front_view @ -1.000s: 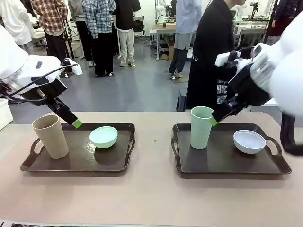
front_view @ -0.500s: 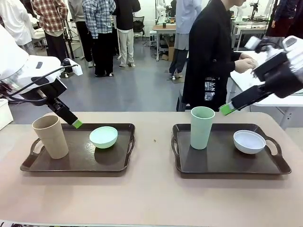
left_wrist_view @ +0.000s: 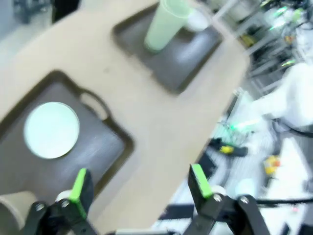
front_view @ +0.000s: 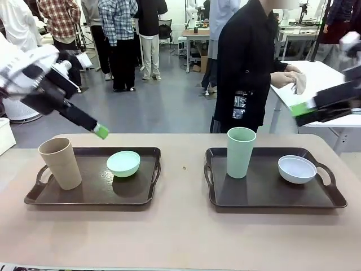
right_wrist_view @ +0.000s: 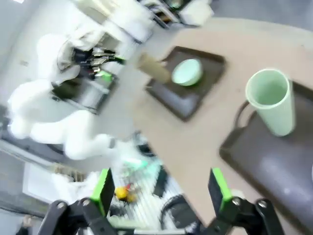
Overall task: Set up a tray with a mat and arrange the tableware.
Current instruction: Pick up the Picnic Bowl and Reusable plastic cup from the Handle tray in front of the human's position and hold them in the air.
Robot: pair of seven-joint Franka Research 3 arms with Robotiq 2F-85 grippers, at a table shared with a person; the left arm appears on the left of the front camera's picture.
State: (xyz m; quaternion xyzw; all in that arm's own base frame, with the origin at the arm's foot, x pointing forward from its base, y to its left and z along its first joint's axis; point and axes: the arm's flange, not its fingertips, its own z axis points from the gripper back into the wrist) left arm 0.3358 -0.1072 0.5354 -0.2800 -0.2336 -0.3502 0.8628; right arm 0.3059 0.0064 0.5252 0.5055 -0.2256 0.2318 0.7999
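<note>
Count: two dark trays, two tall cups, two small bowls; all stand on the bench [front_view: 180, 237].

Left tray [front_view: 90, 193]: tan cup [front_view: 60, 162] upright at its left end; mint green bowl [front_view: 123, 163] toward its right end; the two are well apart.

Right tray [front_view: 259, 193]: sage green cup [front_view: 241, 152] upright near its left end; pale bluish-white bowl [front_view: 297, 169] toward its right end, apart from the cup.

A strip of bare bench lies between the trays' inner handles; a wider bare band runs along the near edge.

Left gripper [left_wrist_view: 139, 183] — fingers spread, holding nothing; in the front view it hovers above the left tray's far rim, between cup and bowl.

Right gripper [right_wrist_view: 160, 188] — fingers spread, holding nothing; in the front view it is raised above and behind the right tray's right end.
</note>
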